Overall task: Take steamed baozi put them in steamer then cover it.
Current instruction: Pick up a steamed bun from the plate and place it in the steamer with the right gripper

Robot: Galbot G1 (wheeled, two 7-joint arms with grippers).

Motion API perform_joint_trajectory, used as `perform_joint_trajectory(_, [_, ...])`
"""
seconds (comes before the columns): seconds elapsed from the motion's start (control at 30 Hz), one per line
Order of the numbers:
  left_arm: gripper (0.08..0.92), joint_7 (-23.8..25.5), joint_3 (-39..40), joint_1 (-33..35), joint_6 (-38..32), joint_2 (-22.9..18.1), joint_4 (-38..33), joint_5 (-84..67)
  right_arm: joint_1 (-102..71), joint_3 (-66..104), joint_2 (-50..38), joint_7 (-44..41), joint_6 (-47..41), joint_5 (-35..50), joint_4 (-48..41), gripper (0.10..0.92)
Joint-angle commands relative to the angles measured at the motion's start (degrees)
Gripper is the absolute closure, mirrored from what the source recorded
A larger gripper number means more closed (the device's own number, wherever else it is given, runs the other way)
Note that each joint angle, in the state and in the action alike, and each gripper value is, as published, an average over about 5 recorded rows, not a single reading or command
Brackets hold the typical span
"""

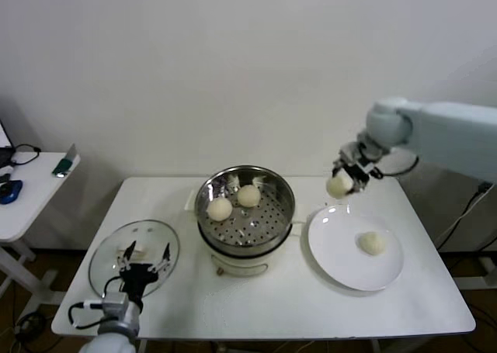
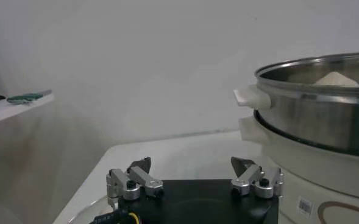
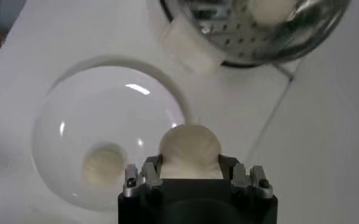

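A smooth cream-white bun, clenched in the right pincer, should be lowered gently into the shiny steel steamer's free space.

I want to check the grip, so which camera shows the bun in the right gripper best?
The right wrist view: the held baozi fills the space between the right gripper fingers, close up above the plate. The head view shows it small and lifted beside the steamer. The left wrist view misses it.
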Motion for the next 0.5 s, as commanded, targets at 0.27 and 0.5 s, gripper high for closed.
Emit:
perform_joint_trajectory(0.27, [0.177, -0.1, -0.3, -0.2, 0.0, -0.1, -0.3, -0.2, 11.0, 9.3, 16.4, -3.0, 15.3, -2.5, 15.5, 0.390])
perform_joint_trajectory(0.5, [0.177, -0.1, -1.1, -0.1, 0.4, -0.3, -1.1, -0.6, 1.7, 7.5, 18.1, -0.6, 12.9, -7.7, 18.3, 0.389])
